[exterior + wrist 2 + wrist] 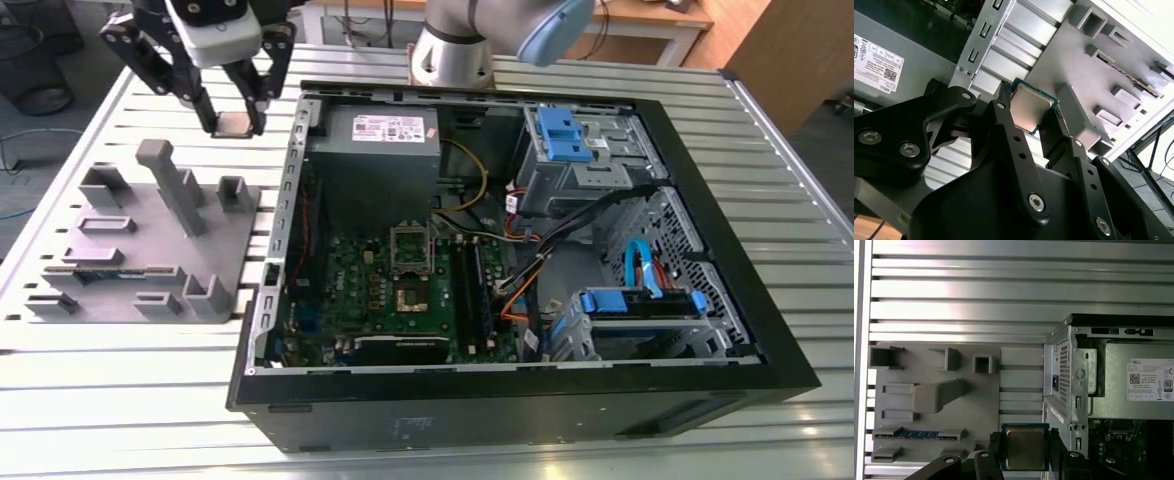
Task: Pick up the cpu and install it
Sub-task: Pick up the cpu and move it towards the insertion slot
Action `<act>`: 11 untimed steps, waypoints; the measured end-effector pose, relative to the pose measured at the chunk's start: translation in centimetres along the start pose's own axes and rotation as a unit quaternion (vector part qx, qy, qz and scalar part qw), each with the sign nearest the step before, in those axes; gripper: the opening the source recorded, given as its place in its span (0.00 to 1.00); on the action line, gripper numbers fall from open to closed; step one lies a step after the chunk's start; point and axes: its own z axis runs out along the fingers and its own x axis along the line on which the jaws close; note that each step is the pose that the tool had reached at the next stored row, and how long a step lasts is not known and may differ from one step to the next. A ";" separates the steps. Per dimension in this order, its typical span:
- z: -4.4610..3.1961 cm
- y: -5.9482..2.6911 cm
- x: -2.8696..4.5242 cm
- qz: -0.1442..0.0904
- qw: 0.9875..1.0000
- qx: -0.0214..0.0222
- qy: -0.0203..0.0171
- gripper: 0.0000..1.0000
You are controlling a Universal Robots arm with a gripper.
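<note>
My gripper (235,122) is shut on the cpu (234,123), a small square chip with a pale metal top and a green rim. In the exterior view it hangs in the air at the upper left, above the table between the grey holder block (134,240) and the open computer case (521,250). Both wrist views show the cpu (1030,107) (1025,448) clamped between the black fingers (1006,125) (994,447). Inside the case lies the green motherboard (400,290) with its square socket (410,297).
The grey holder block (936,400) holds a blue-edged memory stick (916,433). The case wall (1066,385) and the grey power supply (384,130) stand close to the gripper. Cables and blue drive bays (581,140) fill the case's right. The arm base (454,50) is behind.
</note>
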 end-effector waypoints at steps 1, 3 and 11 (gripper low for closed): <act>0.00 0.00 -0.33 0.000 1.000 0.000 0.000 0.47; 0.00 0.00 -0.98 0.000 1.000 0.000 0.000 0.47; 0.02 0.00 -3.61 0.000 1.000 0.000 0.000 0.47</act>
